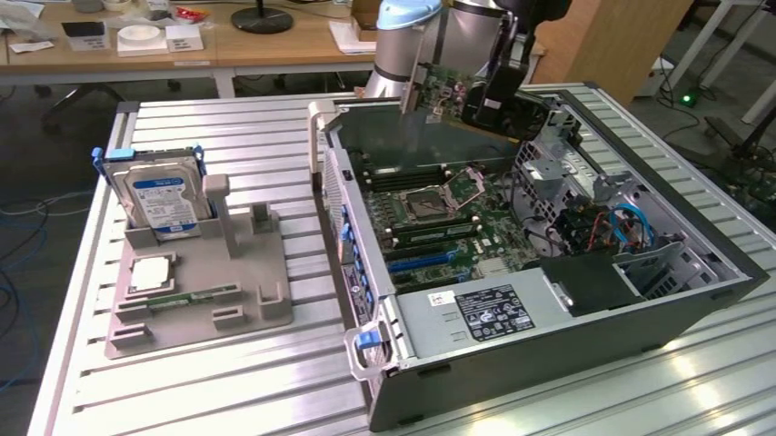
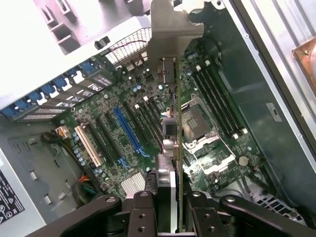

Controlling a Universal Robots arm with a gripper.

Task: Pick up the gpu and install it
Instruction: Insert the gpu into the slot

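We are gripping graphics card (image 1: 441,93) in pincer (image 1: 495,98), upper middle of exterior view | risk: edge missing blue slot (image 2: 128,132), scraping motherboard (image 1: 446,222)

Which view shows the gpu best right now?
Exterior view: the gpu shows its green face, held by the gripper above the open case. Wrist view sees it edge-on.

Bright, even room light fills the exterior view; the ribbed metal surface (image 1: 685,386) throws white glare (strongest at its near corner), and the computer case (image 1: 582,363) interior lies dimmer. In the wrist view the pale corner burns out, and the hand (image 2: 170,207) around the gpu (image 2: 170,29) sits in shadow.
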